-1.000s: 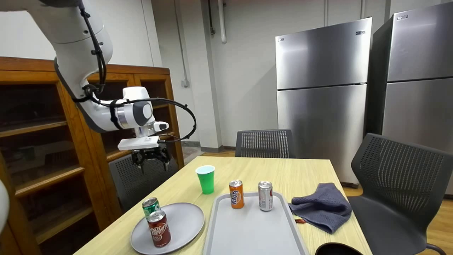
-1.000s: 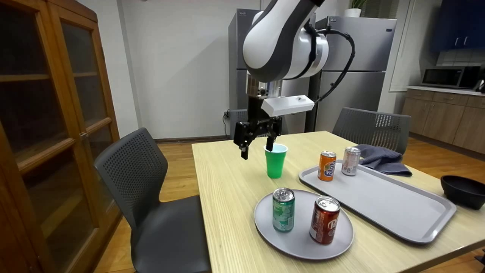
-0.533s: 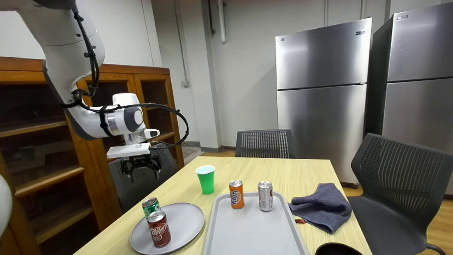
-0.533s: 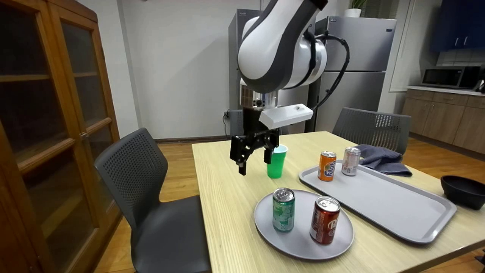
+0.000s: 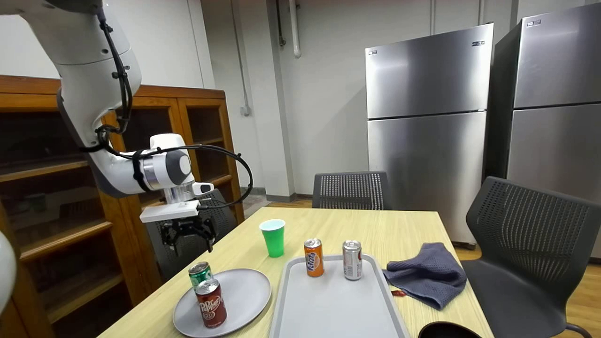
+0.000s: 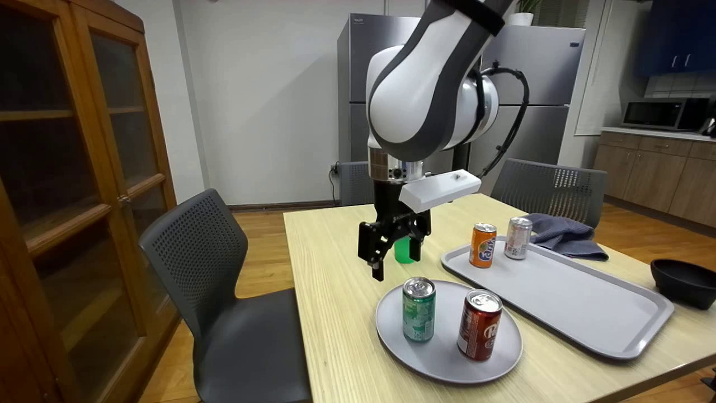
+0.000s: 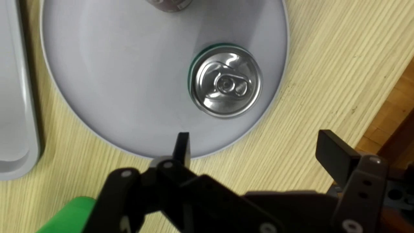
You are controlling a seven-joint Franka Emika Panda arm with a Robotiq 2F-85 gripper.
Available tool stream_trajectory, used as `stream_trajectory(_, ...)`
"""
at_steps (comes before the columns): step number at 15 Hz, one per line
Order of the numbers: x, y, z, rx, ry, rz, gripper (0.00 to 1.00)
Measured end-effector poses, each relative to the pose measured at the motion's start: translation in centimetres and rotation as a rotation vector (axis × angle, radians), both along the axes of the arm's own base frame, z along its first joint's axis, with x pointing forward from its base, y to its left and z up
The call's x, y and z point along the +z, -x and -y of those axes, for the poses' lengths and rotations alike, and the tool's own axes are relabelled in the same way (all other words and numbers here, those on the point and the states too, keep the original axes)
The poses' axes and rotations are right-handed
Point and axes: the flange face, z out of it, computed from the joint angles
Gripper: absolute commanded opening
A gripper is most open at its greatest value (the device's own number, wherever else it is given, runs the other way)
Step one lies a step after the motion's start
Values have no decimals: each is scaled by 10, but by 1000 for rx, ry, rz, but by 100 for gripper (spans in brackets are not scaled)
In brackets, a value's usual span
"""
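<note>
Pale desk lies under the hand, which hangs above it with fingers spread apart and nothing between them. Over the past second, we note, it has come lower and shifted toward the grey plate; the objects on the desk have stayed put. That makes the green can the hand's nearest neighbour, we judge: upright on the plate, below the fingertips and just ahead of them in the wrist view, untouched. Green cup also near the hand, off the plate, partly hidden behind the hand in an exterior view. Dark red Dr Pepper can upright on the same plate, farther from the hand. Farther to one side, grey tray; orange Fanta can and silver can stand on it, apart. Beyond the tray from the hand, crumpled cloth and black bowl. Farthest, we log steel refrigerators.
</note>
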Motion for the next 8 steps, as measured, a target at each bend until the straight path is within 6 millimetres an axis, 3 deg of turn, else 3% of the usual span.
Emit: stream_trajectory(8,-24,10,15,-62,25,-46,100)
